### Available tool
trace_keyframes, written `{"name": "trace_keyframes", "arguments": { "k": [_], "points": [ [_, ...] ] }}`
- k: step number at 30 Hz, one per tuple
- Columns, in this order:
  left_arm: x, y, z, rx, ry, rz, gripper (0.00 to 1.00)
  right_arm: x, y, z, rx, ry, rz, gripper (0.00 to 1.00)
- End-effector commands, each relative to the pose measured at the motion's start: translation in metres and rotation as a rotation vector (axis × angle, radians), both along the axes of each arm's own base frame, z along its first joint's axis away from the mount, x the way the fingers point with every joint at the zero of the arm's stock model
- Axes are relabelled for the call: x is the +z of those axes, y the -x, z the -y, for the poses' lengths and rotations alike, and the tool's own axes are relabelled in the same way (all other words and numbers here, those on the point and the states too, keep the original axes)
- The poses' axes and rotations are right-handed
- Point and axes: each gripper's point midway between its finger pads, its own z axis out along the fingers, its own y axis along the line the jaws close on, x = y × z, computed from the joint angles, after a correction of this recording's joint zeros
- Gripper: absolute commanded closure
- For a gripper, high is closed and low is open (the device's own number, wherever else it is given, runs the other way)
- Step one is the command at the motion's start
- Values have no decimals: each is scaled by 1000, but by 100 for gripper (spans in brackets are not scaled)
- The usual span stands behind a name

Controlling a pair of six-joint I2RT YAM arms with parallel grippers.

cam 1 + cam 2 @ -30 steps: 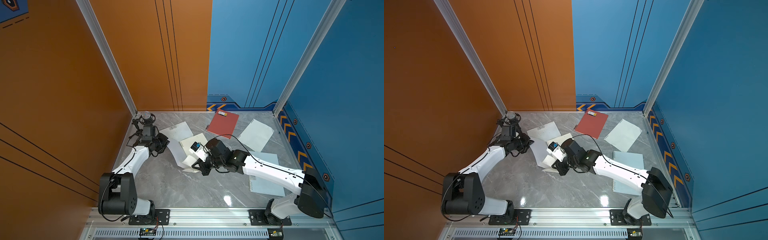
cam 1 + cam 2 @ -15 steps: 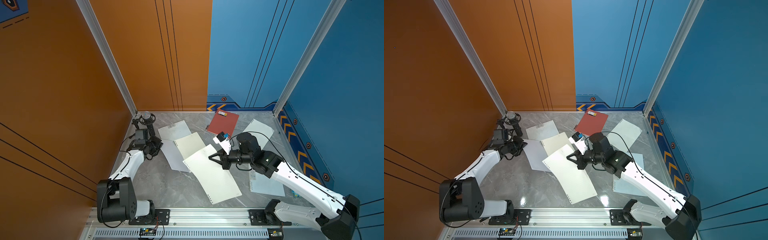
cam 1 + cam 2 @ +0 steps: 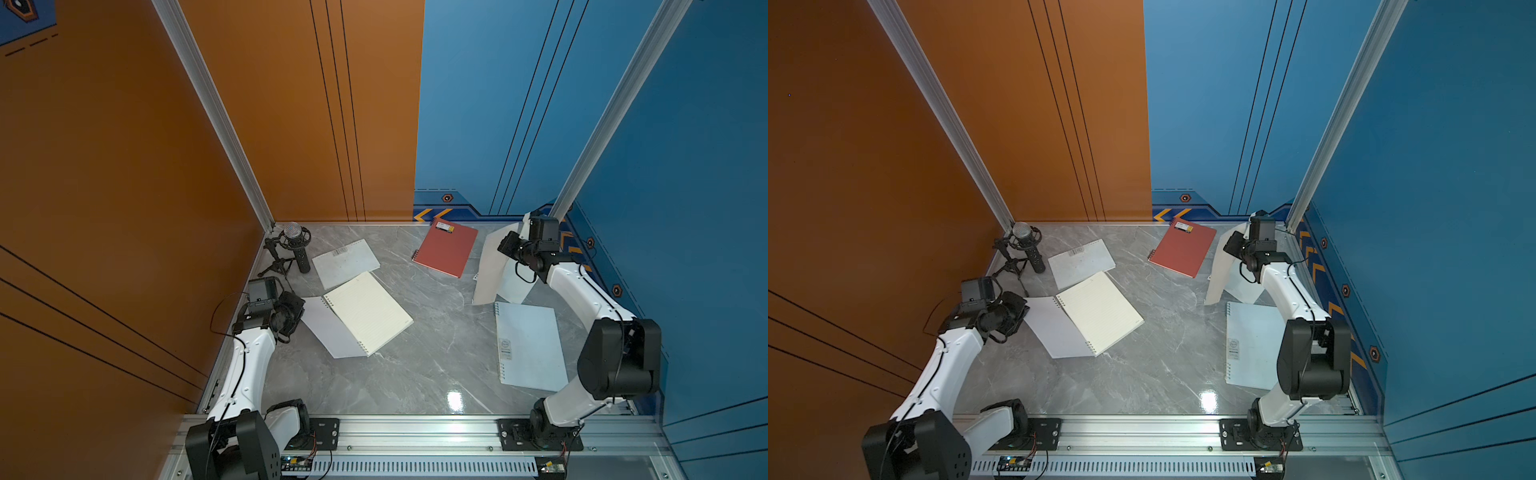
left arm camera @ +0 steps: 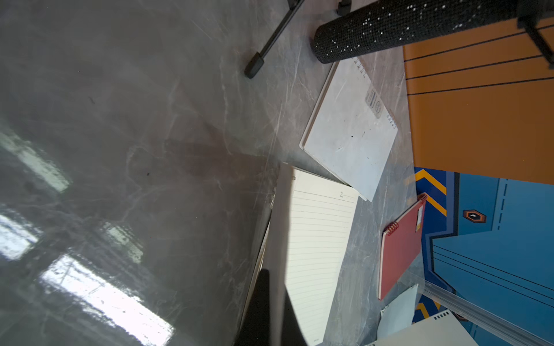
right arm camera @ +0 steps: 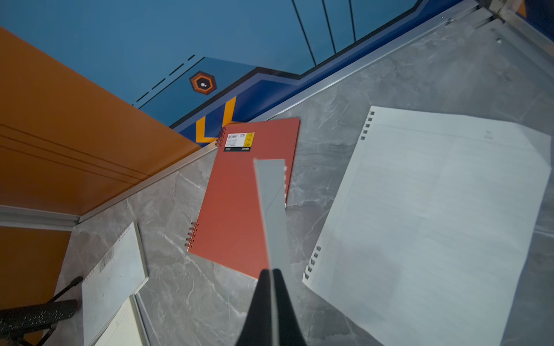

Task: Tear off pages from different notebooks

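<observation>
My right gripper (image 5: 271, 272) is pinching a page (image 5: 271, 209), which is hanging below it. The red notebook (image 5: 239, 203) is lying just beyond it, and a loose sheet (image 5: 419, 224) is lying beside it. My left gripper (image 3: 297, 314) is clamping the turned-back cover of the open notebook (image 3: 368, 311), holding it up off the surface (image 3: 436, 353).

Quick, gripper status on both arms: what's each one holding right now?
Left gripper: shut on the turned-back cover of the open notebook.
Right gripper: shut on a loose page, held in the air.
</observation>
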Motion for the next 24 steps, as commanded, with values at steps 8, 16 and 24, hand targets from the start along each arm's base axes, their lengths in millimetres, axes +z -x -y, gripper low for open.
{"name": "trace_keyframes", "arguments": {
  "k": [8,16,24],
  "points": [
    [12,53,-54,141,-219,-111,100,-55,-68,97,-150,16,-106,80],
    [19,69,-81,208,-304,-163,98,-99,-45,133,-247,98,-314,47],
    [31,63,-90,235,-309,-148,82,-69,-10,163,-354,308,-449,8]
  ]
}}
